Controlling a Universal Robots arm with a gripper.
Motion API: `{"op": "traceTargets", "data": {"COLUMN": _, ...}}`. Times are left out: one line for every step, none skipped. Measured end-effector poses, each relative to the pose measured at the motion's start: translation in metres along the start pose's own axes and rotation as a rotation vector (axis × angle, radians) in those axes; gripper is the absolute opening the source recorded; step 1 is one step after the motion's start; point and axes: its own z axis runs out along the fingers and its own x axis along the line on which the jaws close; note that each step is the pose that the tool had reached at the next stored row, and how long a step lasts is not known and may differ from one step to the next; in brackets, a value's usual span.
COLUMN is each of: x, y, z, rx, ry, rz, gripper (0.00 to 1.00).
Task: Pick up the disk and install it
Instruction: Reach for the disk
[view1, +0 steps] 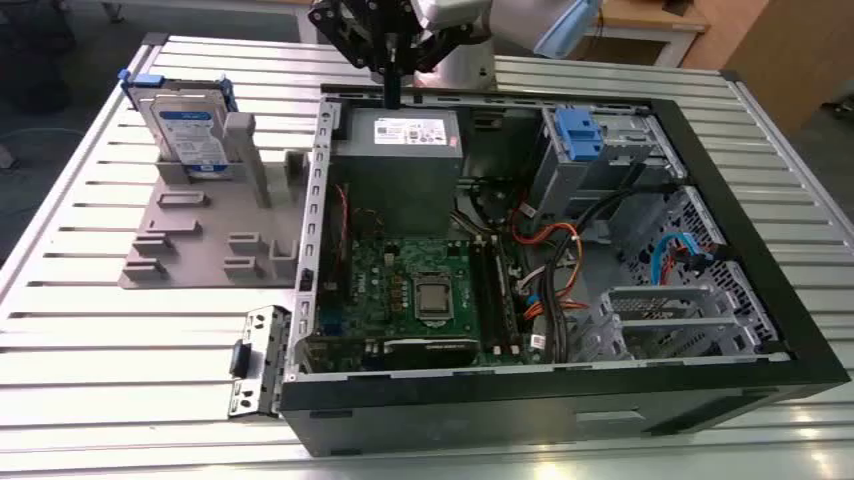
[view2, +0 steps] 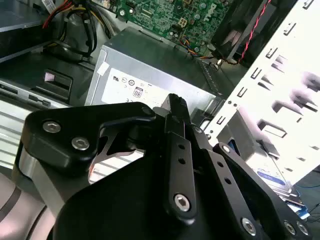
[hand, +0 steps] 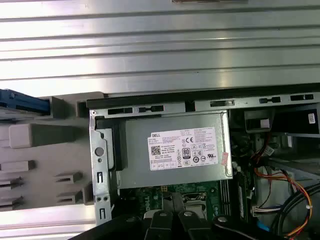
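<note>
The disk (view1: 187, 132), a silver drive with a white-and-blue label in a blue carrier, stands upright in a grey holder (view1: 200, 225) on the table at the exterior view's left. My gripper (view1: 395, 92) hangs over the back edge of the open computer case (view1: 747, 300), just above the grey power-supply box (view1: 396, 160), well to the right of the disk. Its fingers are shut with nothing between them, as the second wrist view also shows of the gripper (view2: 176, 104). The disk's blue carrier edge (hand: 22, 102) peeks in beside the case in the first wrist view.
Inside the case lie a green motherboard (view1: 414, 285), orange and black cables (view1: 554, 260), and a drive cage with a blue latch (view1: 577, 135) at the back right. A metal bracket (view1: 260, 360) sits at the case's near left corner. The table is slatted aluminium (view1: 107, 330).
</note>
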Motion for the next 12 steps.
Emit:
{"op": "traceTargets", "data": {"x": 0.0, "y": 0.0, "z": 0.0, "rx": 0.0, "ry": 0.0, "rz": 0.0, "gripper": 0.1}}
{"op": "traceTargets", "data": {"x": 0.0001, "y": 0.0, "z": 0.0, "rx": 0.0, "ry": 0.0, "rz": 0.0, "gripper": 0.1}}
{"op": "traceTargets", "data": {"x": 0.0001, "y": 0.0, "z": 0.0, "rx": 0.0, "ry": 0.0, "rz": 0.0, "gripper": 0.1}}
{"op": "traceTargets", "data": {"x": 0.0003, "y": 0.0, "z": 0.0, "rx": 0.0, "ry": 0.0, "rz": 0.0, "gripper": 0.1}}
{"op": "traceTargets", "data": {"x": 0.0005, "y": 0.0, "z": 0.0, "rx": 0.0001, "ry": 0.0, "rz": 0.0, "gripper": 0.1}}
{"op": "traceTargets", "data": {"x": 0.0008, "y": 0.0, "z": 0.0, "rx": 0.0, "ry": 0.0, "rz": 0.0, "gripper": 0.1}}
{"op": "traceTargets", "data": {"x": 0.0017, "y": -0.0002, "z": 0.0, "rx": 0.0, "ry": -0.0001, "rz": 0.0, "gripper": 0.1}}
{"op": "traceTargets", "data": {"x": 0.0025, "y": -0.0002, "z": 0.0, "rx": -0.0001, "ry": -0.0001, "rz": 0.0, "gripper": 0.1}}
{"op": "traceTargets", "data": {"x": 0.0035, "y": -0.0003, "z": -0.0001, "rx": 0.0001, "ry": 0.0, "rz": 0.0, "gripper": 0.1}}
{"op": "traceTargets", "data": {"x": 0.0045, "y": -0.0003, "z": -0.0001, "rx": 0.0001, "ry": 0.0, "rz": 0.0, "gripper": 0.1}}
{"op": "traceTargets", "data": {"x": 0.0057, "y": -0.0004, "z": -0.0002, "rx": 0.0001, "ry": 0.0, "rz": 0.0, "gripper": 0.1}}
{"op": "traceTargets", "data": {"x": 0.007, "y": -0.0005, "z": -0.0002, "rx": 0.0, "ry": 0.0, "rz": 0.0, "gripper": 0.1}}
